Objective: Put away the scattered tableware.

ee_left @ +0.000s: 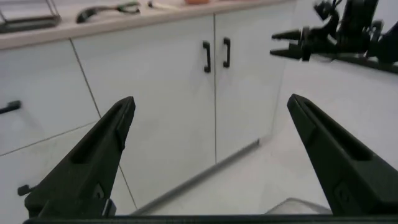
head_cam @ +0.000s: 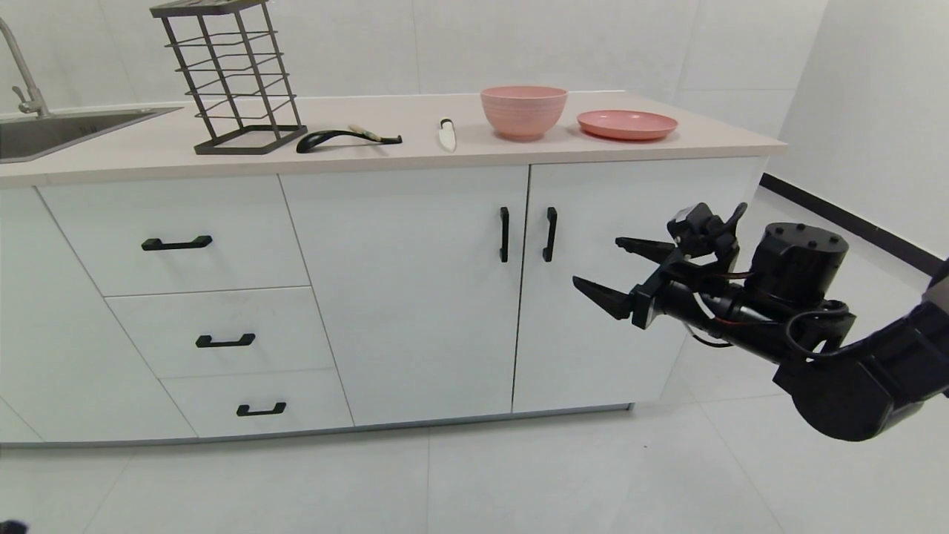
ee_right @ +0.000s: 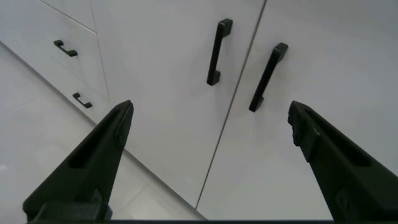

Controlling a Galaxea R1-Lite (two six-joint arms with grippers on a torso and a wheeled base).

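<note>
Closest in the head view, the right gripper [head_cam: 597, 261] is being held with jaws apart, level with the right door handle [head_cam: 550, 234]. The pink bowl [head_cam: 523, 111], pink plate [head_cam: 627, 124], white utensil [head_cam: 446, 133] and black ladle [head_cam: 345, 138] are lying above on the countertop [head_cam: 415, 111], bowl and plate nearest this arm. In the left wrist view, the left gripper [ee_left: 211, 102] is being held open before the cabinet [ee_left: 155, 93]. In the right wrist view, that handle and its twin, both upright, are being framed between the jaws.

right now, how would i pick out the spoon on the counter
Start at the long counter and find the tall wire rack near the sink. The spoon lies flat right beside the rack's base, on the side toward the pink bowl. It is the only black utensil; the bowl and plate are pink.
</note>
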